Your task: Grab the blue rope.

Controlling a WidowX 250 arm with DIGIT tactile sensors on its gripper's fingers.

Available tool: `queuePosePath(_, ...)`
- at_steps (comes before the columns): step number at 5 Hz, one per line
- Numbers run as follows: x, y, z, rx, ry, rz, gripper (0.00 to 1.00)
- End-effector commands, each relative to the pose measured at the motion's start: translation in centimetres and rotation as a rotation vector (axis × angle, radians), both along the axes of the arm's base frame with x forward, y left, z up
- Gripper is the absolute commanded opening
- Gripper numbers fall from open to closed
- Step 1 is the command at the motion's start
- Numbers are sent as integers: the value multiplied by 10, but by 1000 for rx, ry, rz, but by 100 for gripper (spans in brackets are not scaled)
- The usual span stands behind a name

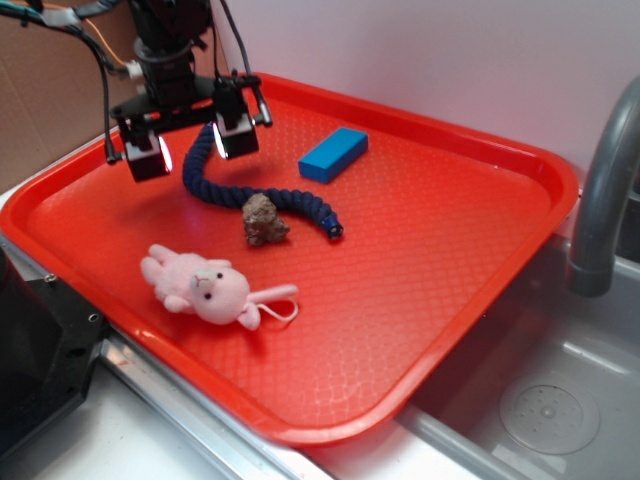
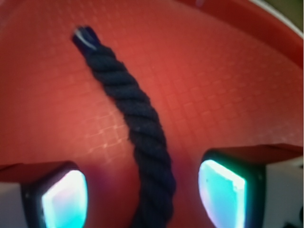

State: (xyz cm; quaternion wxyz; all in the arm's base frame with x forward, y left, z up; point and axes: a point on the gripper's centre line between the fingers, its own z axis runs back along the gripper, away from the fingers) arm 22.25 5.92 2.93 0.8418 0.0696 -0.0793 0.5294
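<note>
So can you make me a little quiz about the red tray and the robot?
1. True or false: the fingers are squeezing the blue rope.
2. Which thing lies closest to the pink bunny? A) blue block B) brown rock C) faucet
3. Fill in: the rope runs right between the two ____.

Key:
1. False: they stand open, one on each side of the rope, above it.
2. B
3. fingers

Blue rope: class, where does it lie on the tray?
The blue rope curves across the tray's back left, beneath the open end effector, beside the brown lump.
</note>
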Motion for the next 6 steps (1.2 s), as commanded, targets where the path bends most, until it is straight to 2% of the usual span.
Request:
queuePosePath(1, -6, 11, -12, 4, -21, 59, 48)
queuePosePath(2, -4, 10, -18, -4, -17, 56, 0)
queuePosePath(3, -4, 8, -21, -6, -13, 41, 0)
queuePosePath(4, -2, 6, 0, -27, 1, -67, 0)
queuePosePath(5, 2, 1, 44, -94, 75, -313, 0)
queuePosePath(6, 2, -7, 81, -145, 72, -490, 0)
